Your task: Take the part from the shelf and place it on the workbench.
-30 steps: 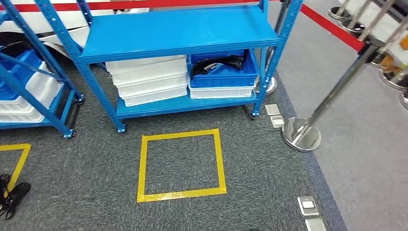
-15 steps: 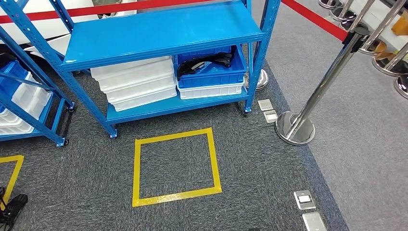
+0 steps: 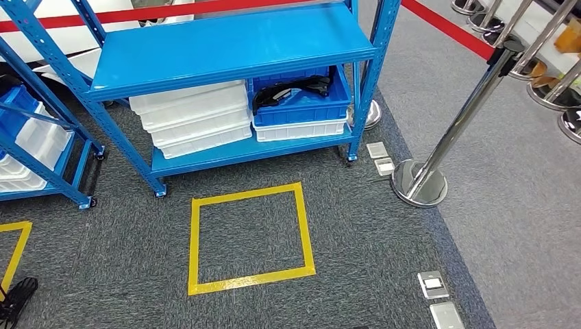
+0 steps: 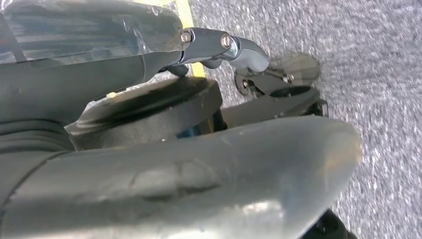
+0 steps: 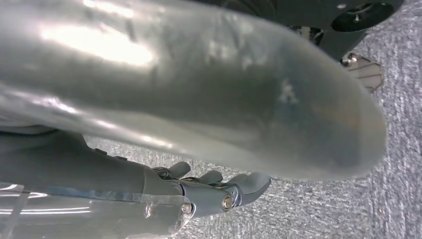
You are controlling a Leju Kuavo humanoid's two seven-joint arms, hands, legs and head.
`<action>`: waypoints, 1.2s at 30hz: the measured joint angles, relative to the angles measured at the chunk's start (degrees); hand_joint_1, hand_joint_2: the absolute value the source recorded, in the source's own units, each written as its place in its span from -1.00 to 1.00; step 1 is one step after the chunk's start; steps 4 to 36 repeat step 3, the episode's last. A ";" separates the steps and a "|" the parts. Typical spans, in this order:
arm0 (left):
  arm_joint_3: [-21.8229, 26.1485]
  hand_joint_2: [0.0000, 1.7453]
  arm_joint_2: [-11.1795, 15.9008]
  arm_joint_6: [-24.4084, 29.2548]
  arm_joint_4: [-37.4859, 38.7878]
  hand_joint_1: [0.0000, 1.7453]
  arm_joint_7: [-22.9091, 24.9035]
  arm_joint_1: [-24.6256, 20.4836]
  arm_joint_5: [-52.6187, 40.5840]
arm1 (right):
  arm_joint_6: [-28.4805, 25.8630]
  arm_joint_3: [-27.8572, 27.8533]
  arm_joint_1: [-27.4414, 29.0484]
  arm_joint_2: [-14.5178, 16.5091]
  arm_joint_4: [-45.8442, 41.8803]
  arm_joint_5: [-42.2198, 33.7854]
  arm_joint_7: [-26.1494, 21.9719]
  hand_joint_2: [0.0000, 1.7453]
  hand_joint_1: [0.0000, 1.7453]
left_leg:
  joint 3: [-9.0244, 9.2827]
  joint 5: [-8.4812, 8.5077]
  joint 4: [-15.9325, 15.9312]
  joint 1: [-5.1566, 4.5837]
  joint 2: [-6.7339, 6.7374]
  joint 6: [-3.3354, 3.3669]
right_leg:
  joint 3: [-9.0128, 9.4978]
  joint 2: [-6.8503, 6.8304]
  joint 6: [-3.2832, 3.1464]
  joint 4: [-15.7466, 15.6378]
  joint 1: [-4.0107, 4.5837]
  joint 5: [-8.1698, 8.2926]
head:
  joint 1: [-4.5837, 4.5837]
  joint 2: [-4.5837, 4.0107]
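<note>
No readable writing showed; the black part (image 3: 291,92) lay in a blue bin (image 3: 301,110) on the blue shelf (image 3: 233,48), upper centre, above grey carpet (image 3: 384,226) and a yellow taped square (image 3: 250,236), while the left hand (image 4: 239,50) and right hand (image 5: 214,191) hung with fingers loosely apart, holding nothing.

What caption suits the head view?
Blue shelf holding white bins and a parts bin, behind a yellow-taped floor square.
</note>
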 joint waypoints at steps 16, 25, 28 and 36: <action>0.00 1.00 0.00 1.71 0.00 -1.00 1.05 0.00 -0.22 | 0.35 0.00 0.01 0.01 0.00 0.96 0.28 -1.00 -1.00 | 0.00 -0.03 0.03 -0.11 0.00 0.03 | 0.01 0.00 0.01 0.00 -0.06 0.01 | 0.00 0.00; 0.00 1.00 0.00 1.71 0.00 -1.00 1.05 0.00 -0.22 | 0.35 0.00 0.01 0.01 0.00 0.96 0.28 -1.00 -1.00 | 0.00 -0.03 0.03 -0.11 0.00 0.03 | 0.01 0.00 0.01 0.00 -0.06 0.01 | 0.00 0.00; 0.00 1.00 0.00 1.71 0.00 -1.00 1.05 0.00 -0.22 | 0.35 0.00 0.01 0.01 0.00 0.96 0.28 -1.00 -1.00 | 0.00 -0.03 0.03 -0.11 0.00 0.03 | 0.01 0.00 0.01 0.00 -0.06 0.01 | 0.00 0.00; 0.00 1.00 0.00 1.71 0.00 -1.00 1.05 0.00 -0.22 | 0.35 0.00 0.01 0.01 0.00 0.96 0.28 -1.00 -1.00 | 0.00 -0.03 0.03 -0.11 0.00 0.03 | 0.01 0.00 0.01 0.00 -0.06 0.01 | 0.00 0.00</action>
